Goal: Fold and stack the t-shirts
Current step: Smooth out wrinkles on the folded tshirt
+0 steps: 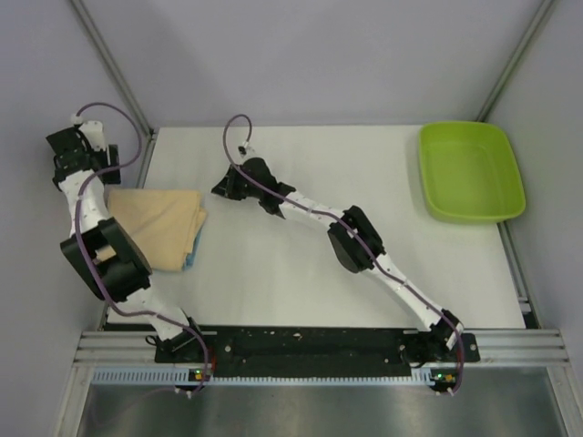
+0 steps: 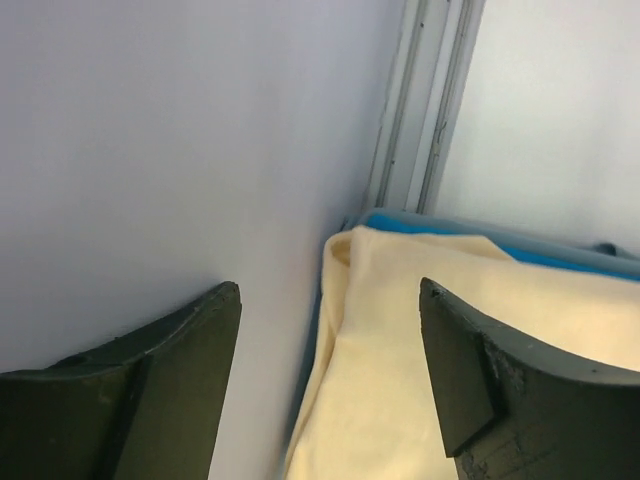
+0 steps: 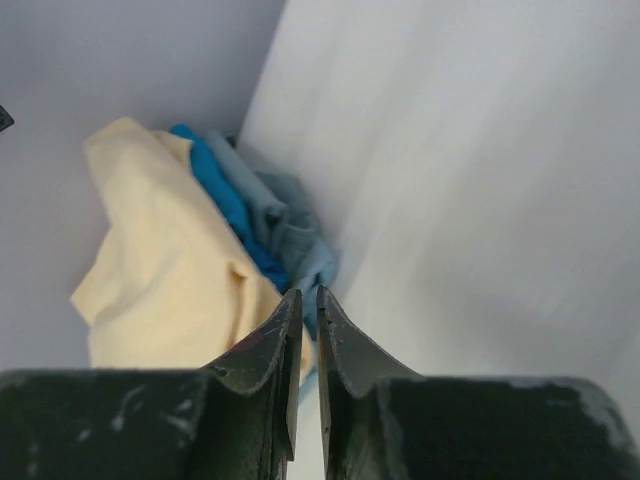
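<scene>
Top external view: the peach-cream t-shirt [image 1: 155, 223] lies folded by the left edge of the counter [image 1: 301, 273], about midway along it. A sliver of the blue t-shirt [image 1: 191, 260] peeks out beneath its near-right corner, so the peach one rests on top, as a stack requires. The left arm arches over the pile's left side, and the left tool [image 1: 77, 157] sits toward the far-left corner, above the cloth rather than in it. The right tool [image 1: 224, 188] hangs over bare counter just right of the pile, pointing at it. A lime-green tray [image 1: 469, 173] sits well apart at the far-right corner.

Left wrist view: the fingers [image 2: 150, 390] stand wide apart with nothing between them. Below the gap runs the peach shirt's folded edge, and the blue shows as a thin band beyond it, close to the enclosure wall [image 2: 150, 150].

Right wrist view: the right tool is drawn in to a thin slit and grips nothing. It faces the pile's side, where blue layers, some paler, spill slightly from under the peach.

By my reading both shirts are folded and stacked, and with neither tool on the cloth nothing drags the pile askew. The loose blue edges may want squaring.
</scene>
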